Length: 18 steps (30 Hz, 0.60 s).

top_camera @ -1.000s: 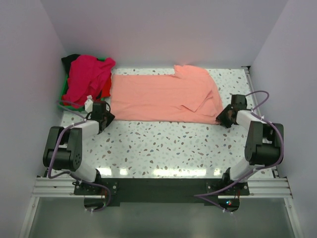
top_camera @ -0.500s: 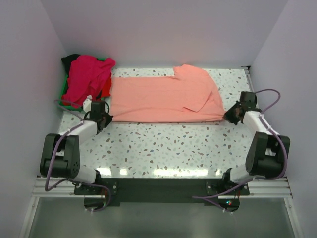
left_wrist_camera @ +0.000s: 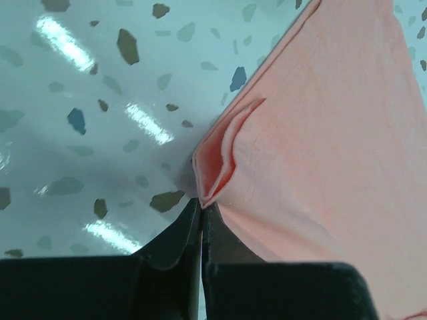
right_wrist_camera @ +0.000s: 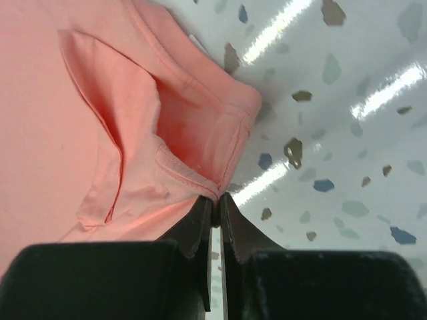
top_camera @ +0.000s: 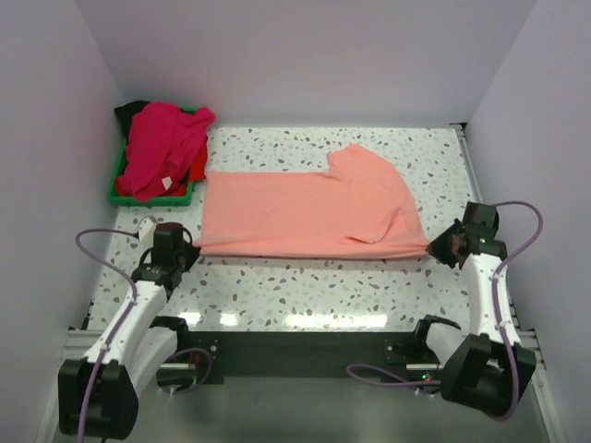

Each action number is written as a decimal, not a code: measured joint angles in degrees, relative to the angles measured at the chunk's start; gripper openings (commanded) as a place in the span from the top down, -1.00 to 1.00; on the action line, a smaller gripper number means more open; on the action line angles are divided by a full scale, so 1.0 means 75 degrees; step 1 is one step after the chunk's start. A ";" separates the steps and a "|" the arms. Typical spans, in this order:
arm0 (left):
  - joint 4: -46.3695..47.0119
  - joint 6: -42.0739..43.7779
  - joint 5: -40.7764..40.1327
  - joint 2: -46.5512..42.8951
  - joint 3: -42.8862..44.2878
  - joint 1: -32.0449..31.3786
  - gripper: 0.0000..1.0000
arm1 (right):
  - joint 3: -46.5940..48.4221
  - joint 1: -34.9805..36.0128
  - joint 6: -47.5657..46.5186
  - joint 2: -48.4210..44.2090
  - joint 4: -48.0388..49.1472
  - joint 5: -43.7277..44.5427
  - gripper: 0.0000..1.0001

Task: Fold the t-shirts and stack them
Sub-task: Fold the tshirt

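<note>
A salmon-pink t-shirt (top_camera: pixel 305 208) lies stretched across the speckled table, folded lengthwise with a sleeve on top at the right. My left gripper (top_camera: pixel 187 251) is shut on its near-left corner (left_wrist_camera: pixel 212 179), the cloth pinched between the black fingertips. At the near-right corner (right_wrist_camera: pixel 220 175) my right gripper (top_camera: pixel 434 247) is shut on the hem. A heap of other t-shirts, magenta-pink (top_camera: pixel 164 143) over red and black, fills the tray at the back left.
The green tray (top_camera: pixel 152 197) stands in the back-left corner against the wall. White walls close the table at the back and both sides. Bare speckled tabletop (top_camera: pixel 314 286) runs between the shirt and the arm bases.
Both grippers closed on the salmon-pink shirt's near corners and drew back toward the near edge, pulling the shirt nearer and away from the tray.
</note>
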 measured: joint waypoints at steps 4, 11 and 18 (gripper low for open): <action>-0.0816 -0.0157 -0.0076 -0.1300 -0.0353 0.0003 0.24 | -0.0458 -0.0041 0.0093 -0.1029 -0.0656 0.0192 -0.33; -0.1300 -0.0114 -0.0160 -0.1929 -0.0402 0.0020 -0.22 | -0.0119 -0.0090 -0.0064 -0.1463 -0.1169 0.0420 -0.94; -0.0697 0.0624 0.0510 -0.1207 -0.0050 -0.0050 -0.20 | 0.0055 0.0670 -0.0408 -0.1096 -0.0385 -0.0166 -0.75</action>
